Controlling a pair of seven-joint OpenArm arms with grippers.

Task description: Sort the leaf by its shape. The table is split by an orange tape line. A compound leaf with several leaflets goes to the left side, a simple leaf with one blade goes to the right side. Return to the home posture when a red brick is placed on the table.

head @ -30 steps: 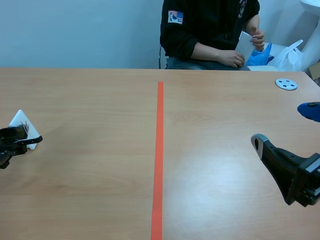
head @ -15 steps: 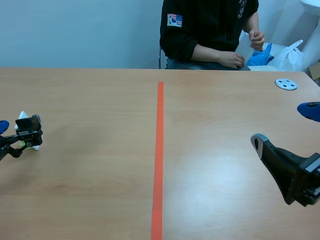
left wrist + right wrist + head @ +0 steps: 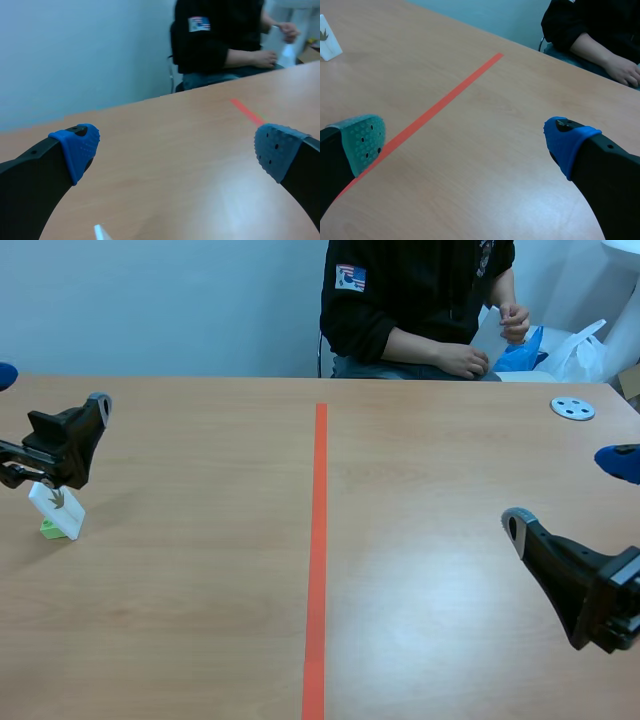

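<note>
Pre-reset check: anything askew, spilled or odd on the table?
Nothing stands out. The leaf card stands left of the tape line, below the open left gripper, not held. Only extra: a grey disc lying flat far right of the line.

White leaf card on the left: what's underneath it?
A small green block peeks out under the card, resting on the table. The card covers most of it, so its shape is hidden.

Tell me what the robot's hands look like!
Each hand has two thick black fingers with a soft dotted pad at each tip. The left hand has blue pads. The right hand has one green-grey pad and one bright blue pad.
</note>
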